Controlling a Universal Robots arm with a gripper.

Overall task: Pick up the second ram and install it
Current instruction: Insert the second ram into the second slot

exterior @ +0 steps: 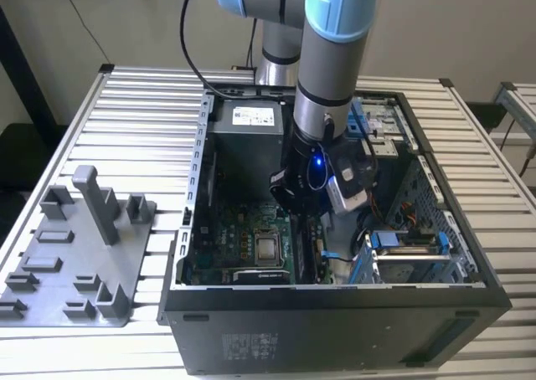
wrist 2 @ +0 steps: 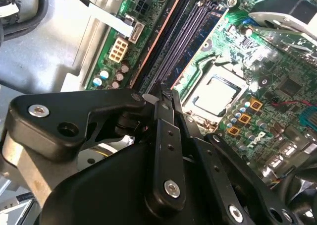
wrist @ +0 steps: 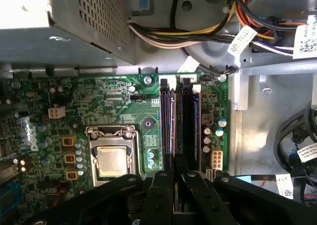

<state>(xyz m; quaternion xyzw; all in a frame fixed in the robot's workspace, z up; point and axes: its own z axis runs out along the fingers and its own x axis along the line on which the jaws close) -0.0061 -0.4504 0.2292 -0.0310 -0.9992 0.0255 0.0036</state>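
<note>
My gripper (exterior: 295,202) is low inside the open computer case (exterior: 335,309), over the black memory slots (wrist: 166,126) beside the processor socket (wrist: 111,160). Both wrist views show its black fingers drawn close together over the slots, gripper (wrist: 179,176), gripper (wrist 2: 163,92). A long thin dark stick, the second ram (wrist: 184,128), runs out from between the fingertips along the slot line, and the gripper looks shut on it. Its near half is hidden by the fingers. In the second wrist view the second ram (wrist 2: 167,45) lies between a copper-coloured edge and purple slot rows.
The grey power-supply box (exterior: 247,141) fills the case's far end, with a bundle of coloured cables (wrist: 198,36) beside it. A drive cage with blue clips (exterior: 410,250) stands at the exterior view's right. A grey holder fixture (exterior: 75,254) sits on the slatted table at that view's left.
</note>
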